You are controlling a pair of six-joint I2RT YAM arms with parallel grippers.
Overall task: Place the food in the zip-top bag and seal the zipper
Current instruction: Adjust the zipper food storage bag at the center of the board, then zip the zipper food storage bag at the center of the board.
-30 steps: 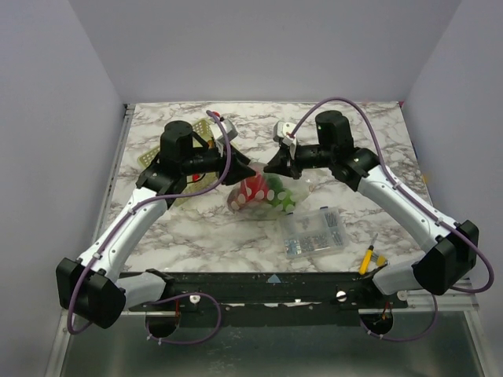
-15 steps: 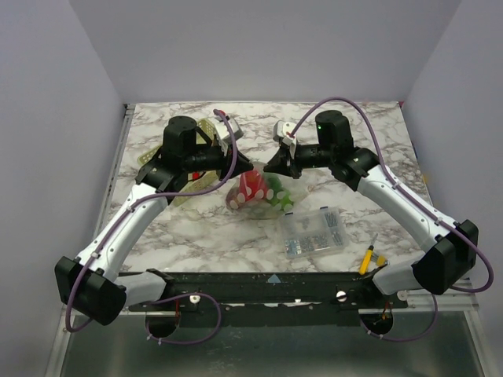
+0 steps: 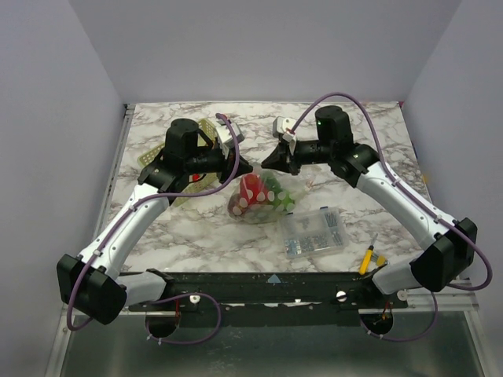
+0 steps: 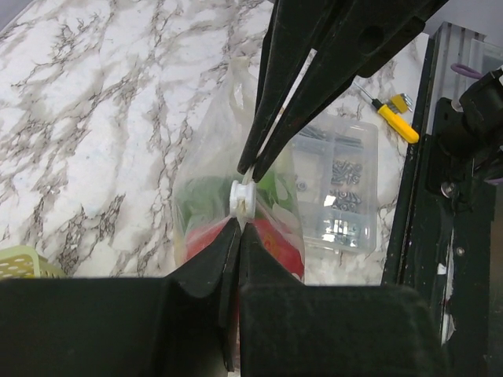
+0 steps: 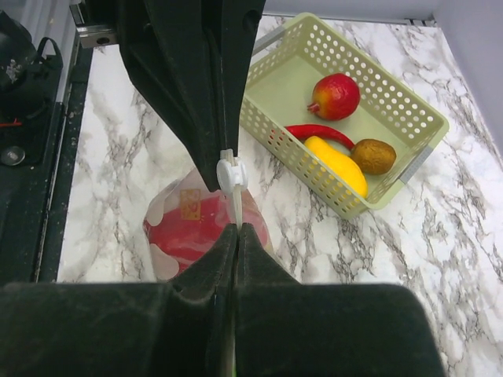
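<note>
Gripping bag (image 3: 259, 198) at zipper (image 4: 240, 198) with closed left claw (image 4: 238, 228) and closed right claw (image 5: 236, 228). Inside, red and green food (image 3: 253, 191); in basket (image 5: 393, 78), four more.

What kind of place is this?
Probably a robot test cell in a lab: a marble-patterned table walled by plain panels, two arms bolted at its edge, toy food in a basket.

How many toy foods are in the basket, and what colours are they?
Red: 2, the round fruit and the long chili
Yellow: 1, the yellow piece
Brown: 1, the brown piece
Total: 4 in the basket
</note>
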